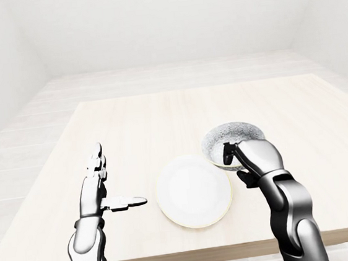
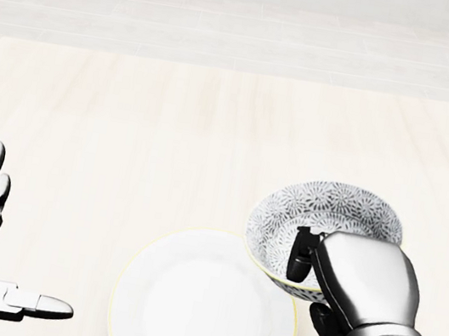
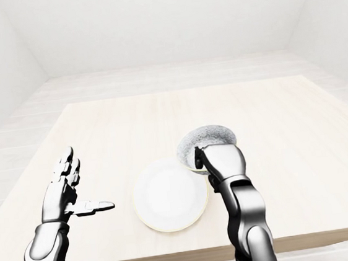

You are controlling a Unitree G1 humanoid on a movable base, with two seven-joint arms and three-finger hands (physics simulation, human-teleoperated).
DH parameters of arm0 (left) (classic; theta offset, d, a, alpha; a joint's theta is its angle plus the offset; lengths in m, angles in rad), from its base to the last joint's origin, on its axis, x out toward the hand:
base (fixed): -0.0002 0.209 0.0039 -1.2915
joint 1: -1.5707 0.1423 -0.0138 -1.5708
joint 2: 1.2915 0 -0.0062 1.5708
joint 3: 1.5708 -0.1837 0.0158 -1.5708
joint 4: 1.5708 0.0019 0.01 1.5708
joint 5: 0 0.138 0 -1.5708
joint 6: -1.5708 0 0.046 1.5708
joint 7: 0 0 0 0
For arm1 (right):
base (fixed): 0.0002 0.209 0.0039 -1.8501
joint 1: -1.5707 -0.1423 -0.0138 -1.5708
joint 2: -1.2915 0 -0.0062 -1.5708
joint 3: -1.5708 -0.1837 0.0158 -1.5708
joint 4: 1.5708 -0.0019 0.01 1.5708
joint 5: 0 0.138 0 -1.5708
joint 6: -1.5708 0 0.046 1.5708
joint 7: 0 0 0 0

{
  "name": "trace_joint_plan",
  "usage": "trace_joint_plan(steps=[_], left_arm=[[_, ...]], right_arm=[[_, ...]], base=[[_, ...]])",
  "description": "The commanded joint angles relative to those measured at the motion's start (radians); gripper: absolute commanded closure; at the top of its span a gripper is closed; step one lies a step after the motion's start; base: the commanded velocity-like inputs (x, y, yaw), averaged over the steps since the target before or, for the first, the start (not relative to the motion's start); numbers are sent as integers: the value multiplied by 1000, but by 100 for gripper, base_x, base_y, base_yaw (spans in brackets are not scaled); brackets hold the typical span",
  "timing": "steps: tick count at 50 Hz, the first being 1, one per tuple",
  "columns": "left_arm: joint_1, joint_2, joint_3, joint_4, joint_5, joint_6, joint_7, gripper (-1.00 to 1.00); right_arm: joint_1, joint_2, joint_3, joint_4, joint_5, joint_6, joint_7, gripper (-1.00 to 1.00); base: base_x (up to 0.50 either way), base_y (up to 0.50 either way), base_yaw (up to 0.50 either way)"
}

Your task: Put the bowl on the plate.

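The right hand (image 2: 360,286) has its fingers clamped on the bowl (image 2: 329,213): one dark finger hooks over the rim on the side facing the robot and another shows beneath the wall, so the grip pinches a single spot rather than cradling the base. The bowl appears to hang clear of the table (image 2: 171,125), tipped a little so its inside faces the camera, and in the head view its lower left part overlaps the upper right rim of the plate (image 2: 200,311). The plate lies close to the table edge at the bottom of that view, about midway along it. To finish the carry well, the hand should take the bowl further toward the left of the view until its base is over the plate's middle, level the rim, then lower it straight down and part the fingers only once the foot is seated; a one-sided pinch on a smooth wall could let the bowl swing or slip if moved sharply. The left hand (image 1: 96,190) hovers near the left stretch of the same edge, fingers spread and thumb stretched toward the plate, holding nothing. The bowl is round and deep, glazed-looking, with a dense grey-and-white floral pattern inside and a pale yellowish lip. The plate is plain white, shallow and smooth with a thin cream border. The table is matte pale wood with faint grain.
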Motion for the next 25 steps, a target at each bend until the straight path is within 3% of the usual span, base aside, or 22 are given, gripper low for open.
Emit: trace_joint_plan(steps=[1,11,25], left_arm=[[1,-1,-1,7,1,-3,-1,-100],[1,-1,-1,23,-1,-16,3,-100],[0,-1,-1,21,-2,-14,5,-100]], right_arm=[[-45,24,59,-11,-30,0,1,58],[-60,55,119,45,-37,0,-32,57],[-78,81,188,97,-37,0,-73,55]], base=[[0,0,0],[0,0,0],[0,0,0]])
